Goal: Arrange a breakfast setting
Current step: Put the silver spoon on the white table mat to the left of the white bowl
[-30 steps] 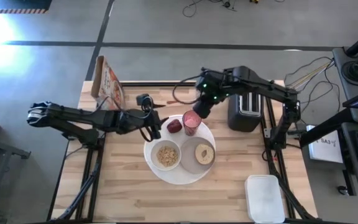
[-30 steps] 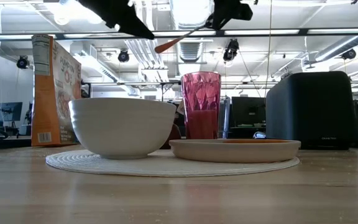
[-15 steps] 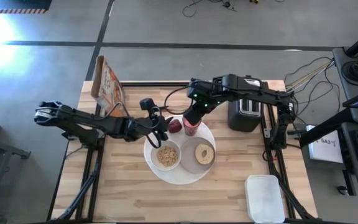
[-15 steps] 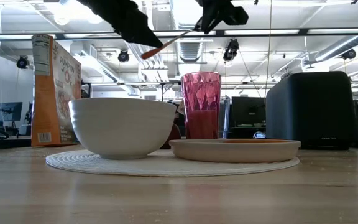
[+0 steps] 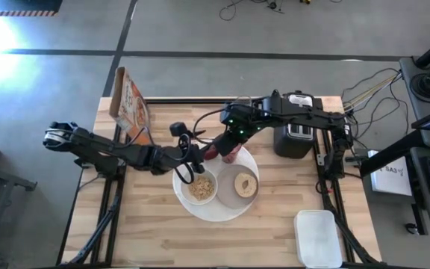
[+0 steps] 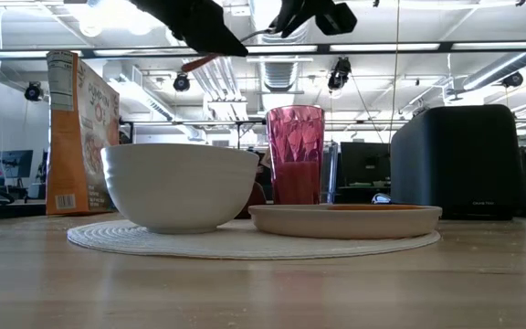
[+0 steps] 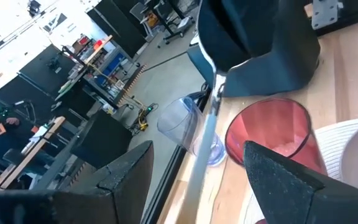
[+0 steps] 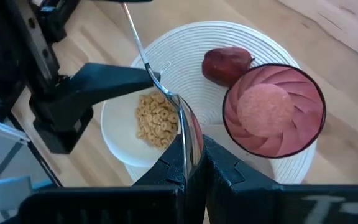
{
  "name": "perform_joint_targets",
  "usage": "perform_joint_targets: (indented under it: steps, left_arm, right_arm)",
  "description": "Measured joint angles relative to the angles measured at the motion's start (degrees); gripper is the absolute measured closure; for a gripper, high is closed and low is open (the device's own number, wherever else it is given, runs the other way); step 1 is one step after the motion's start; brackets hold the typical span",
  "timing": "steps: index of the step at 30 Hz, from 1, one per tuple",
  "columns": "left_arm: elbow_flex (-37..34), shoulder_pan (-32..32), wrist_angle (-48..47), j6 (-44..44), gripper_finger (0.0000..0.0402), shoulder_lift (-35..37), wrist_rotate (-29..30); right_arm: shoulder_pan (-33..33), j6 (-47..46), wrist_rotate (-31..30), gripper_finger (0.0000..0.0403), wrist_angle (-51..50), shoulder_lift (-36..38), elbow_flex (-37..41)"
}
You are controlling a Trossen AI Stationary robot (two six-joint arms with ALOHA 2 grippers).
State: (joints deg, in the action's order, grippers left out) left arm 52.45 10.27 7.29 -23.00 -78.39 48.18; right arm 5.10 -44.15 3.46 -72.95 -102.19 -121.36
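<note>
The large white placemat holds the white bowl with cereal, the grey plate with the bagel half, the pink tumbler and the red apple. My right gripper is shut on the spoon, high over the placemat beside the tumbler. My left gripper is open. Its fingers stand on either side of the spoon's metal shaft without plainly touching it. The orange handle end shows past the left gripper in the low view. My right gripper pinches the spoon's bowl end between its two fingers. The shaft runs on from the fingertips in line with the fingers, toward my left gripper. The spoon is lifted clear above the bowl and plate, its handle end slanting down.
A cereal box stands at the far left and a black toaster at the far right. A white container lies at the near right corner. A clear glass stands behind the tumbler.
My right gripper has carried the spoon from over the tumbler toward the table's left and a little nearer. My left gripper has moved toward the table's right, and its open fingers now stand around the spoon's shaft.
</note>
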Motion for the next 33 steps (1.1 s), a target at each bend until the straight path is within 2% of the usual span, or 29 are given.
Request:
perform_joint_targets:
  steps: [7, 10, 16, 21, 33]
  left_arm:
    - [0.0, 1.19, 0.24, -0.05, 0.0175, -0.02, 2.91]
    - [0.0, 1.21, 0.23, -0.05, 0.0192, -0.31, 3.25]
    - [0.0, 1.19, 0.31, -2.52, 0.0238, -0.31, 8.37]
    - [0.0, 1.19, 0.4, -3.07, 0.0256, -0.29, 8.84]
    - [0.0, 0.6, 1.3, -5.05, 0.0272, -0.28, 10.02]
  right_arm:
    - [-0.83, -2.28, -0.81, 0.039, 1.02, 0.0, 0.0]
    - [-0.74, -2.83, -1.46, 0.039, 3.1, 0.0, 0.0]
    - [-0.71, -5.25, -3.7, 0.0385, 4.62, -0.04, 0.0]
    - [-0.59, -5.54, -4.6, 0.0384, 4.66, -0.15, 0.0]
    - [-0.59, -6.69, -8.15, 0.0382, 5.72, -0.46, 0.08]
